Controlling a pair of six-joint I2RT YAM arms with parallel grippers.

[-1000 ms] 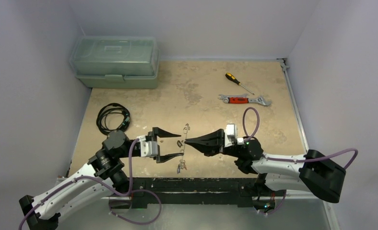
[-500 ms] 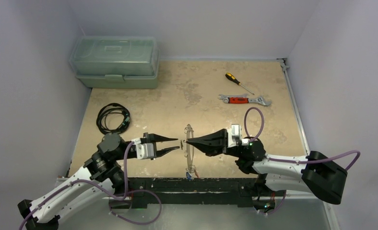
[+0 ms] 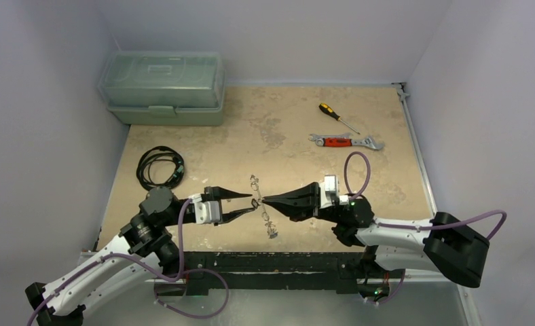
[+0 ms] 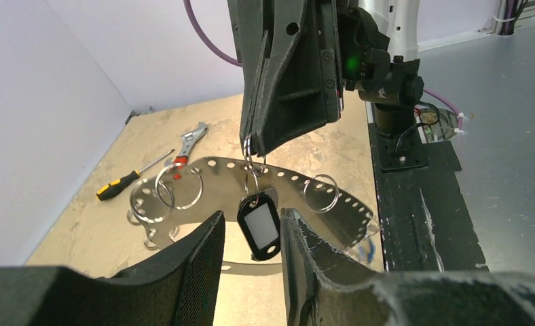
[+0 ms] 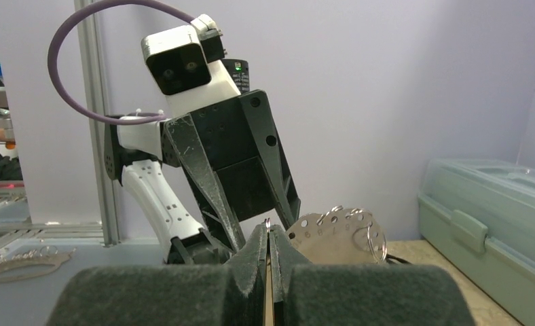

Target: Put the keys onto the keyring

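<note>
The keyring, a thin silvery band with holes along its edge, hangs in the air between my two grippers. In the left wrist view the keyring carries several small split rings. A black tag dangles from the ring pinched at my right gripper's tips. My right gripper is shut on that ring; the thin metal shows between its pads, with the keyring behind. My left gripper is open, its jaws on either side of the black tag without touching it. A bluish tag shows blurred at the band's right end.
A green toolbox stands at the back left. A coiled black cable lies behind my left arm. A yellow-handled screwdriver and a red-handled wrench lie at the back right.
My left gripper has narrowed from wide open and now sits close to the right gripper's tips. The keyring has swung and turned while hanging from the right gripper.
</note>
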